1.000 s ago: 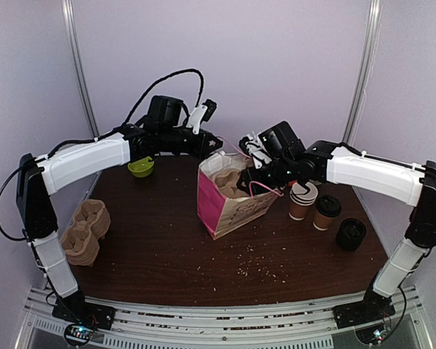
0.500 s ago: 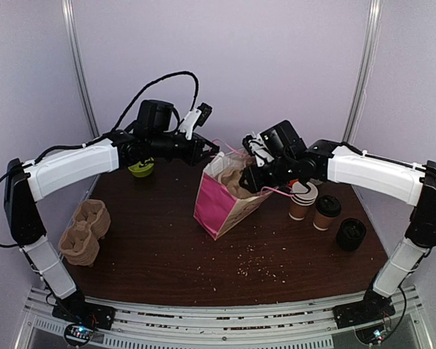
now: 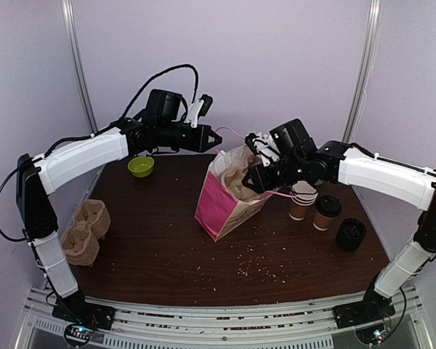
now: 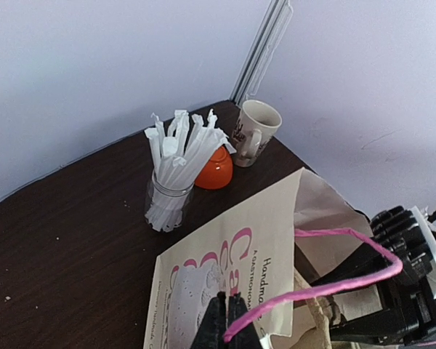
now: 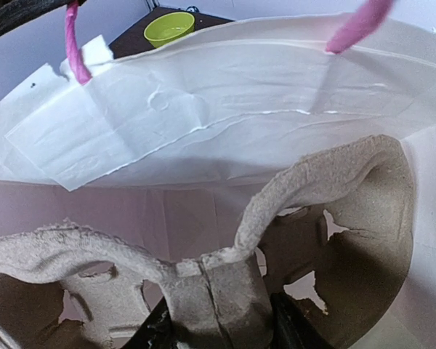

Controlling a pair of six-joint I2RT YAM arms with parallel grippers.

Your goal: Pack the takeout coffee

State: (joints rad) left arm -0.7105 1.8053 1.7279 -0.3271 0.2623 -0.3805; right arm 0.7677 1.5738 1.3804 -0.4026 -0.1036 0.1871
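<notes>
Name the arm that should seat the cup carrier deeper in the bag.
Right. The right gripper grips the pulp carrier inside the pink bag; the left gripper is shut on the pink handle, holding the bag open.

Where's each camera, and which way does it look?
Top external: high behind, looking down at both arms, table and pink bag.
Left wrist: left arm, looking over the left tool, shut on the handle, toward the mug.
Right wrist: right arm, looking into the bag; the right tool grips the cup carrier.
Shared: green bowl, top and right wrist.
</notes>
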